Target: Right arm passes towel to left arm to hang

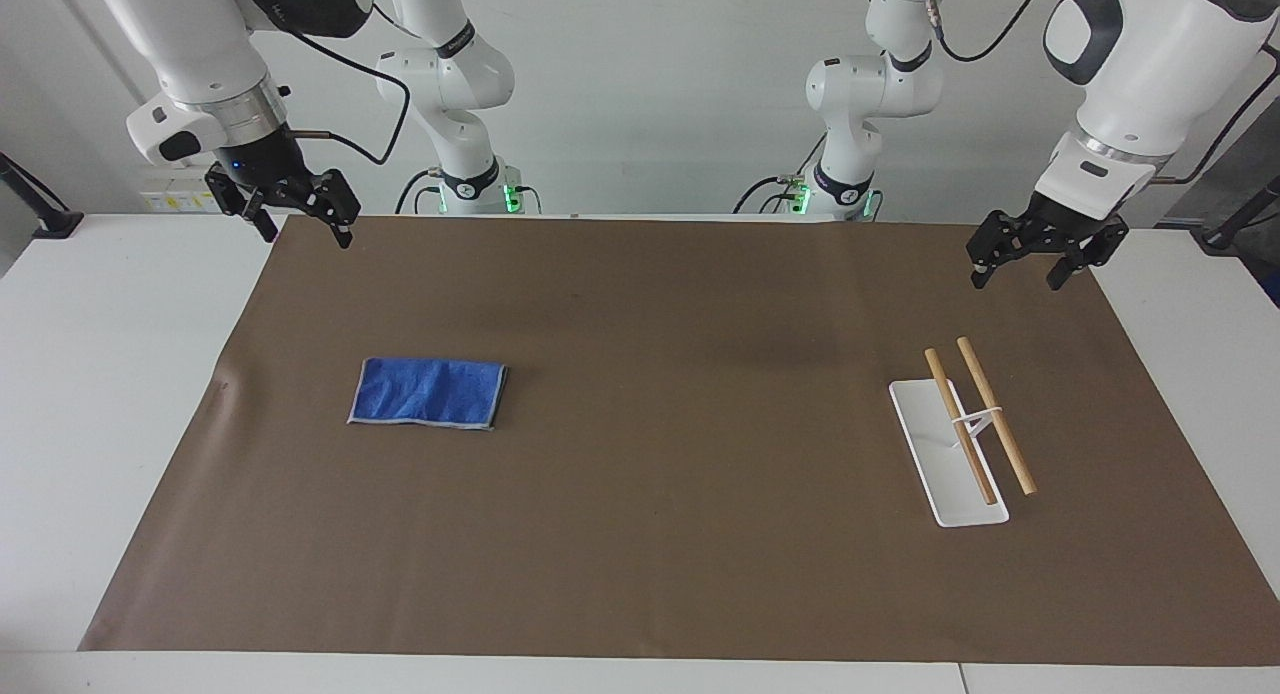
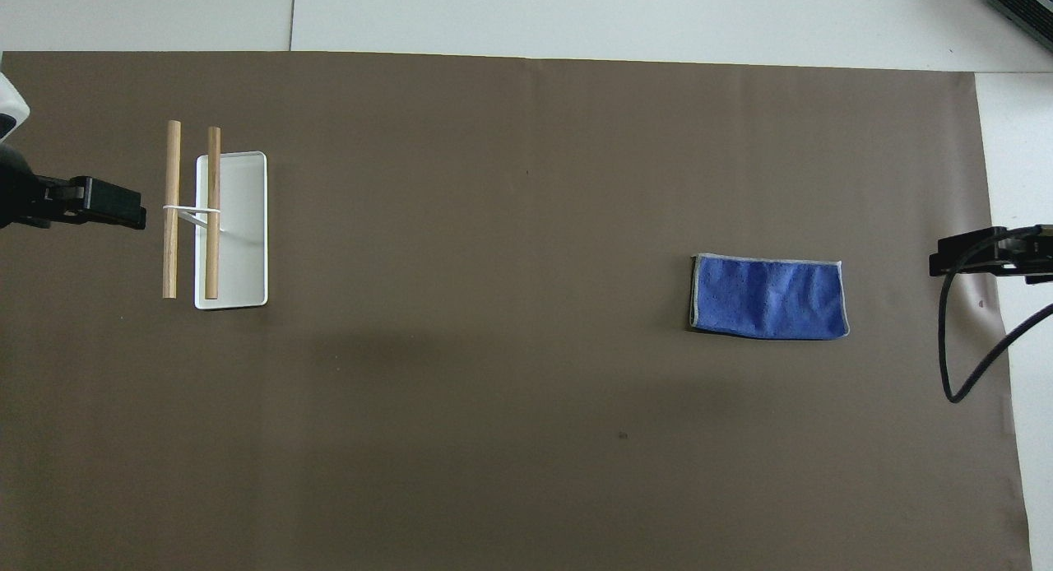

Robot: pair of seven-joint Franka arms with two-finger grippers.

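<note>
I see the towel (image 1: 428, 393) lying flat on the brown mat (image 1: 680, 534), toward the right arm's end of the worktop. Right tool (image 1: 298, 212) and left tool (image 1: 1022, 259) both hover wide open, empty. Rack (image 1: 950, 464) under left tool.

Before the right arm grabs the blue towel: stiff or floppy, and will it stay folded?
Likely floppy: the towel is soft terry lying flat on the brown mat, with slight ripples. Pinched at one edge, its folded layers would probably droop and may open. It looks light and not slippery, so it should lift easily.
</note>
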